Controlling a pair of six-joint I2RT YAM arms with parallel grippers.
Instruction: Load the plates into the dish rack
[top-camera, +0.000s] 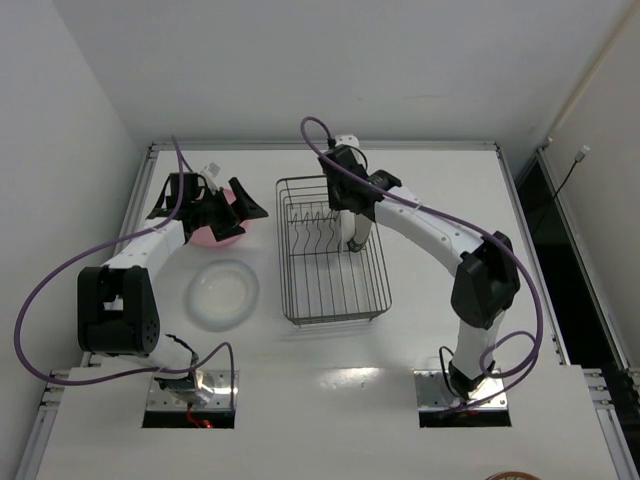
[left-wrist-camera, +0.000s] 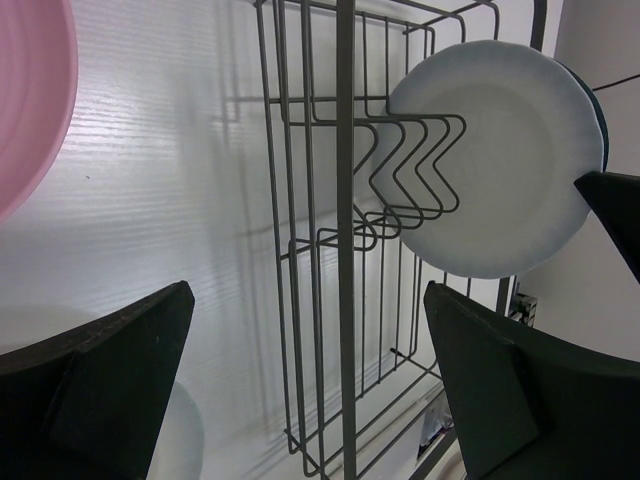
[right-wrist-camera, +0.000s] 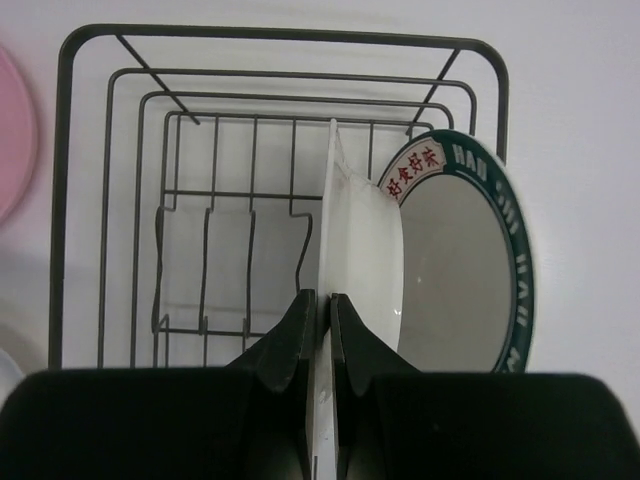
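The white table (top-camera: 440, 330) is being occupied at its middle by the dish rack (top-camera: 336, 300), whose long side is running from 12 to 6 o'clock in the top view. Two plates are being kept upright in the 12 o'clock half of the rack. One plain white plate (right-wrist-camera: 355, 260) is being held on its edge among the prongs. The plate with the dark patterned rim (right-wrist-camera: 460, 270) is standing just beside it, on its 3 o'clock side in the right wrist view. The pink plate (top-camera: 218, 238) is lying on the table at about 10 o'clock from the rack. The second translucent white plate (top-camera: 222, 293) is lying flat at about 8 o'clock from the rack, apart from the pink one. The right gripper (right-wrist-camera: 320, 300) is being closed tightly on the rim of the upright white plate, with only the thin plate edge between its fingers. The left gripper (left-wrist-camera: 308, 295) is being held wide open over the pink plate, and nothing is being gripped between its fingers.
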